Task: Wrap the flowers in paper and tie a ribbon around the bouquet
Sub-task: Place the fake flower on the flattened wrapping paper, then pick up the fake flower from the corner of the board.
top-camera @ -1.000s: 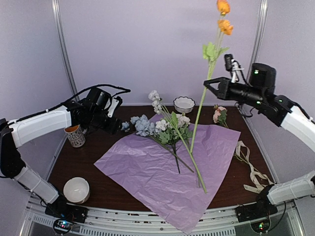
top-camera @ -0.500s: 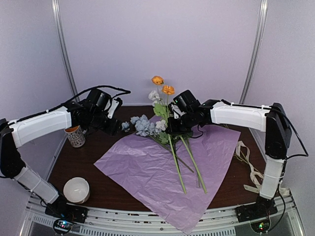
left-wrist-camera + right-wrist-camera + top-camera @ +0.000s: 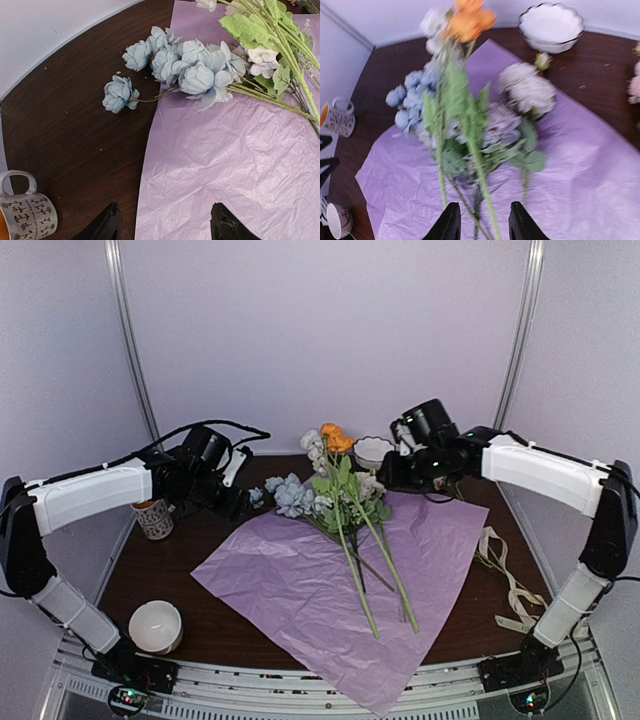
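Top external view: the paper (image 3: pixel 300 585), a thin, crinkled pink-lilac sheet, lies flat in a rough diamond on the dark brown table (image 3: pixel 170 570). The flowers (image 3: pixel 345 505) lie across its far half. Their thin green stalks fan toward its middle, and the pale blue, white and orange blooms sit at its far corner. The ribbon (image 3: pixel 508 585), a floppy cream satin strip, lies looped on the wood to the right of the paper. The left gripper (image 3: pixel 238 503) hovers at the paper's far-left edge. The right gripper (image 3: pixel 385 478) is just beyond its far-right edge, beside the blooms. A glossy white scalloped bowl (image 3: pixel 374 451) stands beyond the paper, and a patterned mug (image 3: pixel 153 517) stands to its left.

Left wrist view: the jaws stand wide apart and hold nothing, above the paper's left edge. The mug's print is small dark tree-like marks.

Right wrist view: blurred. The fingers (image 3: pixel 449 224) are parted with nothing gripped, and the stalks lie on the paper beyond them.
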Motion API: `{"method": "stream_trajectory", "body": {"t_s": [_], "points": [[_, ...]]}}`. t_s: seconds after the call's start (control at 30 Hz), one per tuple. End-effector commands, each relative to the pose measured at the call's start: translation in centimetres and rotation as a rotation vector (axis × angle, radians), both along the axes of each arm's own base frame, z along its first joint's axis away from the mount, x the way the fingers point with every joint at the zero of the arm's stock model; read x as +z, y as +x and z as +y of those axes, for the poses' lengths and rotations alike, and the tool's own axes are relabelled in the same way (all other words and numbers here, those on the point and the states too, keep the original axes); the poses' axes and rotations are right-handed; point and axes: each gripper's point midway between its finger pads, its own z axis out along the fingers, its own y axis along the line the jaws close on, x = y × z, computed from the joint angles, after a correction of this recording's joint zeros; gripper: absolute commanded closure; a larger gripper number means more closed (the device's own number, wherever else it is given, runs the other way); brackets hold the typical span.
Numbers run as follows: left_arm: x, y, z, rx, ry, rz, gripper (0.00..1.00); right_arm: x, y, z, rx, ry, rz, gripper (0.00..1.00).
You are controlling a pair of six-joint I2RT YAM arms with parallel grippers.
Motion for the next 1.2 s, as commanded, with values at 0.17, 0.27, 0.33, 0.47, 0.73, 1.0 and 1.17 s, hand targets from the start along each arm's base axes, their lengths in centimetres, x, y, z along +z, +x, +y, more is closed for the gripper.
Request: {"method": "stream_trajectory", "body": {"t_s": [0.17, 0.27, 0.33, 0.47, 0.73, 1.0, 1.17], "points": [[0.5, 0.9, -0.7, -0.023, -0.011, -0.022, 0.36, -6.7, 1.6, -25.1, -0.353, -0.234, 0.283, 0.68], [0.4, 0.7, -0.7, -0.024, -0.019, -0.016, 0.36, -9.8, 1.1, -26.8, -0.320, -0.278, 0.406, 0.64], [0.4, 0.5, -0.7, -0.022, -0.025, -0.011, 0.36, -11.4, 1.2, -27.3, -0.303, -0.293, 0.456, 0.62], [0.5, 0.4, -0.4, -0.016, -0.021, -0.009, 0.37, -13.8, 1.9, -28.2, -0.305, -0.290, 0.510, 0.62], [0.6, 0.4, -0.1, -0.005, -0.009, -0.008, 0.36, -15.5, 3.6, -30.0, -0.315, -0.334, 0.533, 0.62], [0.6, 0.6, -0.5, -0.003, -0.016, 0.000, 0.36, -17.9, 4.1, -28.9, -0.241, -0.299, 0.613, 0.63], [0.4, 0.7, -0.4, 0.000, -0.008, 0.005, 0.36, -18.5, 3.8, -28.6, -0.219, -0.295, 0.646, 0.80]]}}
